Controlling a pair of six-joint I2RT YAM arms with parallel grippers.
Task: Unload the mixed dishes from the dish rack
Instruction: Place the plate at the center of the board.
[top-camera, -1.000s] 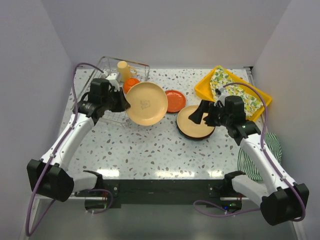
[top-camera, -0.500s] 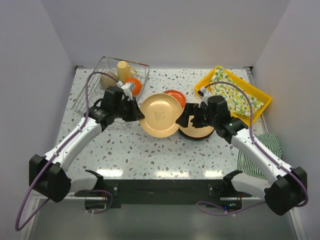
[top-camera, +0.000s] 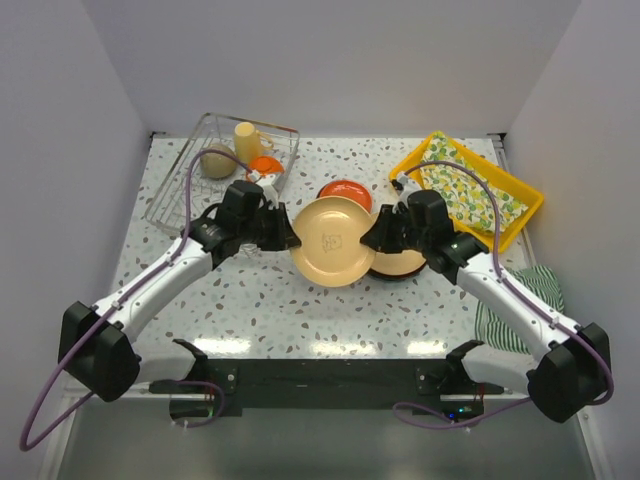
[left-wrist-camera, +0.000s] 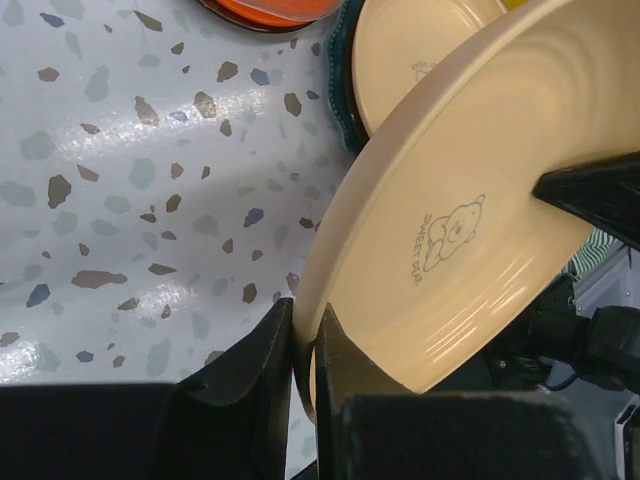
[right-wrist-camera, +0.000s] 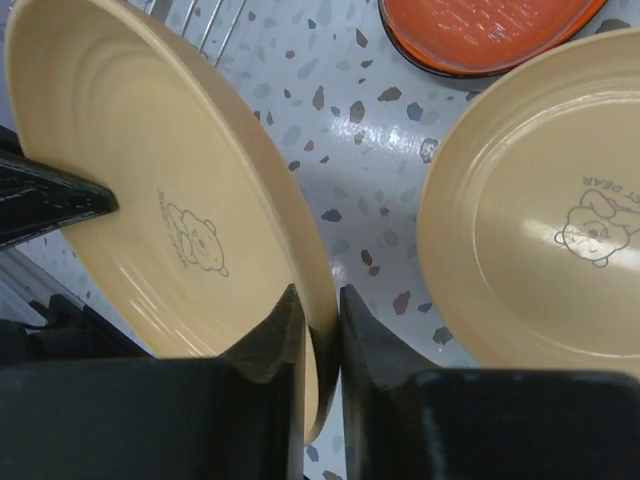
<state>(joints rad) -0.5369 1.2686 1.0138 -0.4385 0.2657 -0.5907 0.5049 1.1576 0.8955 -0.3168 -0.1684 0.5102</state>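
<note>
A tan-yellow plate (top-camera: 333, 240) with a bear print hangs tilted over the middle of the table, held from both sides. My left gripper (top-camera: 290, 232) is shut on its left rim (left-wrist-camera: 306, 312), and my right gripper (top-camera: 372, 235) is shut on the opposite rim (right-wrist-camera: 320, 295). The dish rack (top-camera: 222, 165) stands at the back left and holds a cream mug (top-camera: 247, 140), an orange bowl (top-camera: 263, 165) and a tan dish (top-camera: 215, 160). An orange plate (top-camera: 345, 192) and a tan plate stacked on dark plates (top-camera: 402, 264) lie on the table.
A yellow tray (top-camera: 470, 190) with a lemon-print cloth sits at the back right. A green striped cloth (top-camera: 515, 300) lies under the right arm. The plate stack (right-wrist-camera: 540, 230) is just right of the held plate, and the orange plate (right-wrist-camera: 480, 30) lies behind it.
The left arm has carried the tan-yellow plate rightward from the rack to the table's middle. The right gripper has moved left, off the plate stack, and closed on the plate's rim.
</note>
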